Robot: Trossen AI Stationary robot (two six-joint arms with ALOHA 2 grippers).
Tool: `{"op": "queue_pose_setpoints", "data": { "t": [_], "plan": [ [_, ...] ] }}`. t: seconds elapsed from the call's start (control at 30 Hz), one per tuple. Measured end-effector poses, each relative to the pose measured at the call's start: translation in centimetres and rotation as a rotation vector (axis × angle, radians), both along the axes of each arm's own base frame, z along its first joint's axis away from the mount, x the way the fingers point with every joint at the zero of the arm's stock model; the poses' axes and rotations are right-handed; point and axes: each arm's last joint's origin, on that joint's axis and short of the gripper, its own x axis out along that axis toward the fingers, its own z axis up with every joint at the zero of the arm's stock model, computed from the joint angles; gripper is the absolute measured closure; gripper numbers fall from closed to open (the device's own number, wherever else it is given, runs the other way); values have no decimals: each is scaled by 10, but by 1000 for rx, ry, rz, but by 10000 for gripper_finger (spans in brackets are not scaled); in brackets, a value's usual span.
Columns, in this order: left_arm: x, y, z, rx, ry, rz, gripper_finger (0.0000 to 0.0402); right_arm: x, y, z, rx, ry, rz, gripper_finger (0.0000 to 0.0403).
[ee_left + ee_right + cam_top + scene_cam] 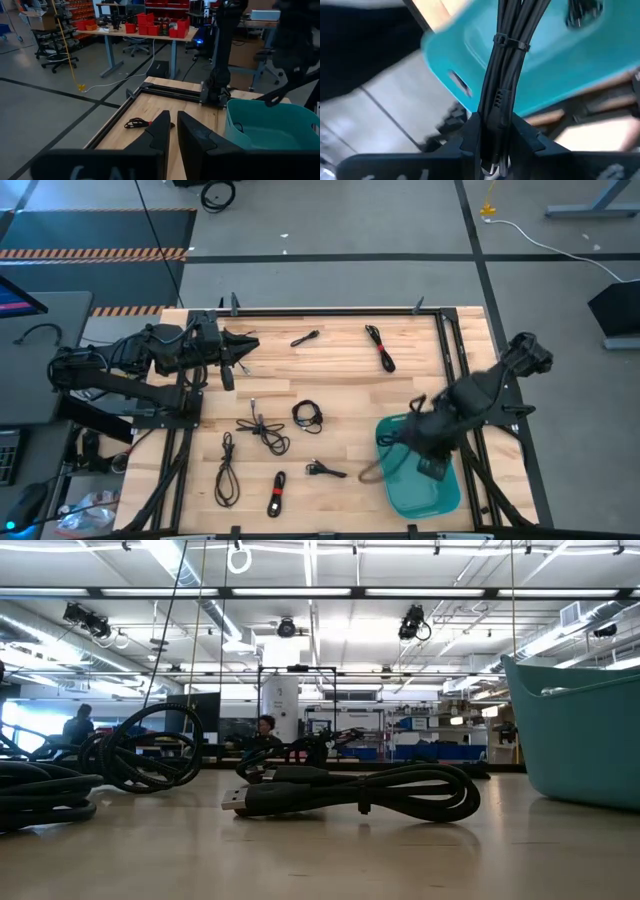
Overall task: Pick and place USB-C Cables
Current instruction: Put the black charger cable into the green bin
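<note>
Several black USB-C cable bundles lie flat on the wooden table: two near the far edge (305, 337) (380, 347) and a group in the middle (307, 415) (262, 430). One with a red band (277, 493) lies near the front. My right gripper (400, 442) (495, 120) hovers over the teal tub (440, 492) (560, 75), shut on one more cable bundle (507, 60). My left gripper (245, 345) (173, 125) waits shut at the table's far left, touching nothing. In the low view, cables (350, 790) (150, 745) lie in front and the tub (580, 730) stands at the right. My right gripper pinches the black cable bundle between its two fingers at one end (496, 107), with the strands lying along the fingers. The bundle, bound by a thin tie (511, 44), reaches out past the fingertips and is lifted clear over the tub's inside.
Black frame rails run along the table's sides (455, 350) (185, 395). The tub stands at the near right corner, with a handle slot (460, 82) in its wall and a dark item (580, 15) inside. A monitor and cords (30, 330) sit off the table's left.
</note>
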Motion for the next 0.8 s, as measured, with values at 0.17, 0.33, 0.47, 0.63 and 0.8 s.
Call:
{"op": "queue_pose_setpoints", "data": {
  "t": [0.17, 0.33, 0.47, 0.63, 0.8],
  "plan": [
    [0, 0, 0, 0, 0, 0, 361, 2, 21, -22, -45, 63, 106, 334],
    [0, 0, 0, -23, -9, 3, 361, 0, 21, -44, -84, 94, 195, 334],
    [0, 0, 0, -41, -16, 6, 361, -5, 17, -56, -56, 44, 247, 334],
    [0, 0, 0, -42, -16, 6, 361, -13, 6, -72, -47, -51, 248, 334],
    [0, 0, 0, -70, -27, 11, 361, -17, -7, -91, -17, -148, 214, 334]
  ]
}}
